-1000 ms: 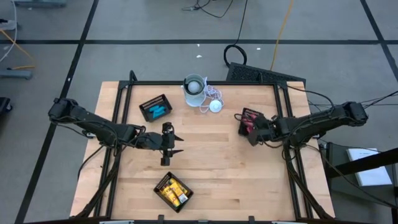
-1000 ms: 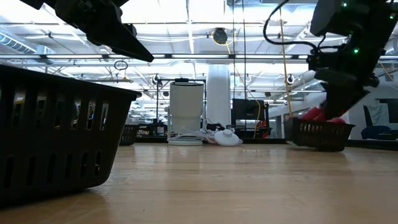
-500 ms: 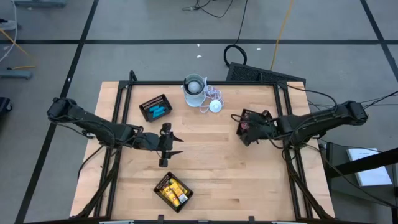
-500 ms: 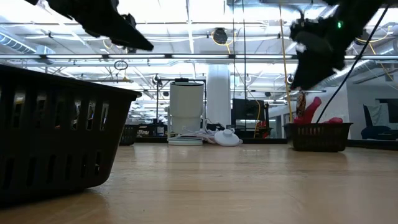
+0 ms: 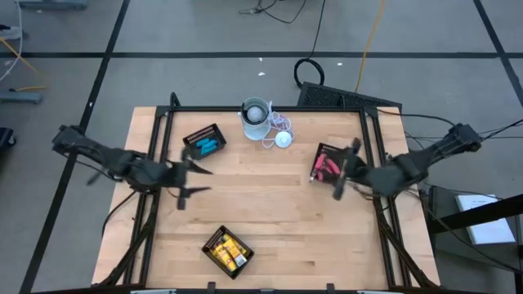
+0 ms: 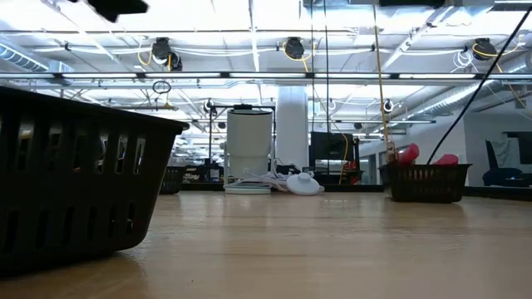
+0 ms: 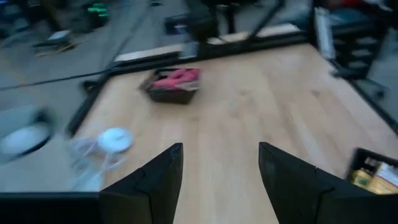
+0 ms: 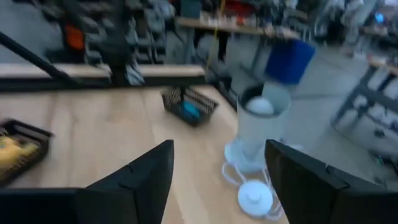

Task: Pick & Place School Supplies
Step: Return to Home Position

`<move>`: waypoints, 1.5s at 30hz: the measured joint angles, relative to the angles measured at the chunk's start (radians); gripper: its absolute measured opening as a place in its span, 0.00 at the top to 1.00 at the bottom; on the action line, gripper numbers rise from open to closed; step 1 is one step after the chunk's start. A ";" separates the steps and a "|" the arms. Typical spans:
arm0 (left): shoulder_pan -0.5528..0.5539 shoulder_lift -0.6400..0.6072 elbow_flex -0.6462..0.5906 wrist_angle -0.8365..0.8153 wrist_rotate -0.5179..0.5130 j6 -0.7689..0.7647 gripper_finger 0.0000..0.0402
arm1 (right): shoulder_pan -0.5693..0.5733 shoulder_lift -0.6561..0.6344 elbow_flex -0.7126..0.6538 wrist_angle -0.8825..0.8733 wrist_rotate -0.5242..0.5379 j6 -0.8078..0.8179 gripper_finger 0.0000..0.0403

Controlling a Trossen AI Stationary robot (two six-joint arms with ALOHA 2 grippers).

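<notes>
Three black mesh trays stand on the wooden table. One at the far left holds light-blue sticks (image 5: pixel 204 144), one at the right holds red-handled tools (image 5: pixel 326 162), and one near the front edge holds yellow-and-black pieces (image 5: pixel 228 251). My left gripper (image 5: pixel 196 180) is open and empty above the table's left half, between the blue and yellow trays. My right gripper (image 5: pixel 342 171) is open and empty high above the red tray's right part. The wrist views show both pairs of fingers spread with nothing between them, for the left gripper (image 7: pixel 221 149) and the right gripper (image 8: pixel 219 146).
A white cup (image 5: pixel 255 113) and a white corded disc (image 5: pixel 283 140) sit at the table's far edge. In the low view the yellow tray's wall (image 6: pixel 75 183) fills the near left, and the red tray (image 6: pixel 428 178) stands far right. Bare wood lies between the trays.
My right gripper has risen out of the red tray and drawn back toward the table's right edge, empty. My left gripper has gone up and back toward the table's left edge. No tray has moved.
</notes>
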 joint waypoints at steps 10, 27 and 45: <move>-0.221 -0.380 -0.041 -0.227 -0.233 -0.158 0.47 | 0.235 -0.278 -0.153 0.035 0.046 -0.072 0.47; -0.485 -0.632 -0.317 0.129 -0.318 0.049 0.47 | 0.498 -0.562 -0.739 0.846 0.012 -0.465 0.60; -0.490 -0.630 -0.320 -0.027 -0.234 -0.054 0.47 | 0.705 -0.584 -0.853 1.078 0.032 -0.547 0.67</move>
